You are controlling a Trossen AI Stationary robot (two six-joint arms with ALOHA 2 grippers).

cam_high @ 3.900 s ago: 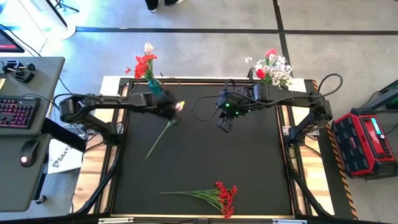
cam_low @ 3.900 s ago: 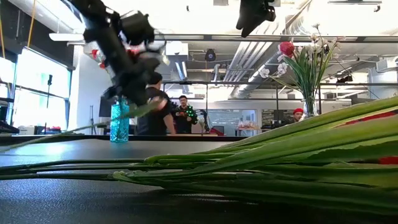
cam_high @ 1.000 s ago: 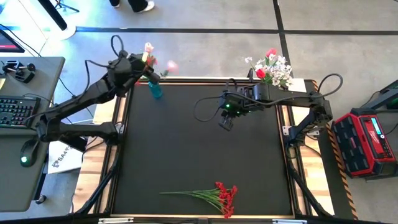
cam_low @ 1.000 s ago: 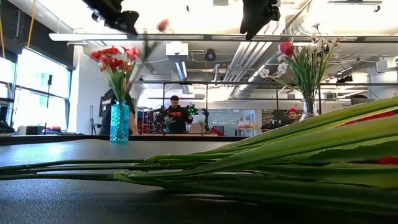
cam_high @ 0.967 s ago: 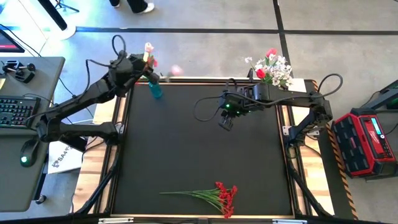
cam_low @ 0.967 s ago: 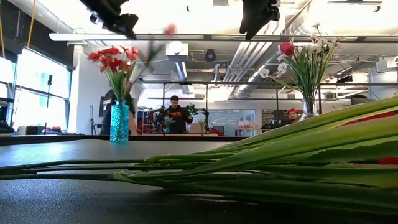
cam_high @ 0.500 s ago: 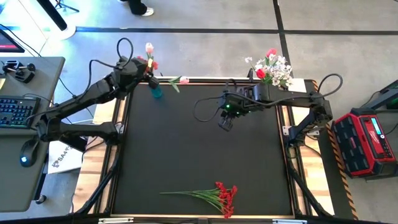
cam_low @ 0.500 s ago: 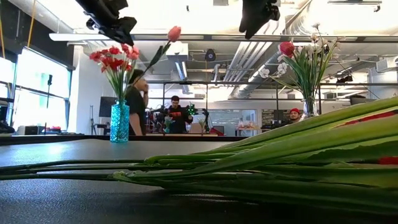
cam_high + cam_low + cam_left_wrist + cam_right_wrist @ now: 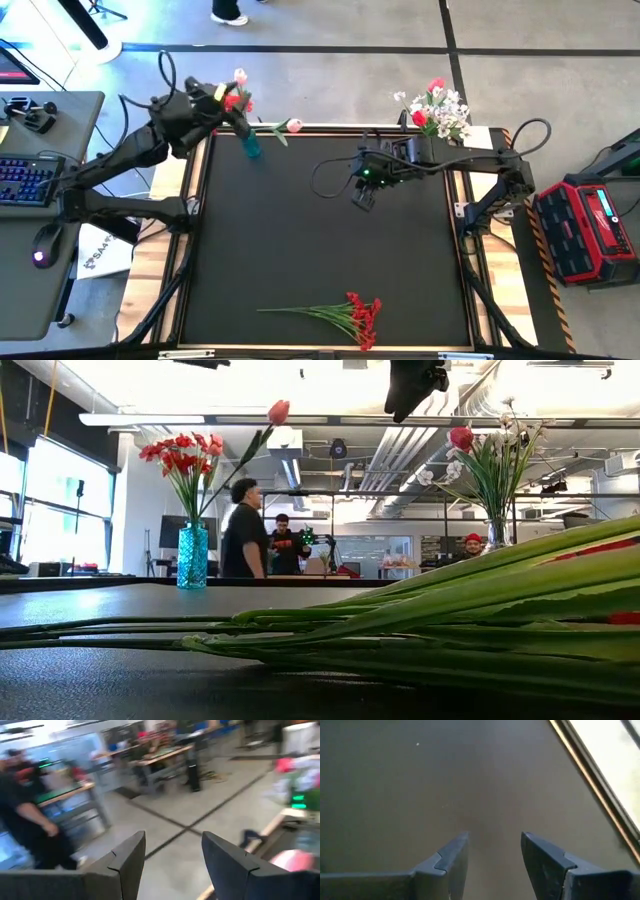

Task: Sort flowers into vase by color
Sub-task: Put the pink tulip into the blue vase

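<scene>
Low view: red bunch [image 9: 480, 630] foremost.

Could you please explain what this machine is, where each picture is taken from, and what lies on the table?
It is a robot with two dark arms at a black table. One camera looks straight down, one sits at table height, and one rides on each wrist. The left gripper is open and empty near the blue vase, which holds red flowers and a pink tulip. The right gripper hovers open over the table. A clear vase holds mixed flowers. One bunch of red flowers lies on the table.
</scene>
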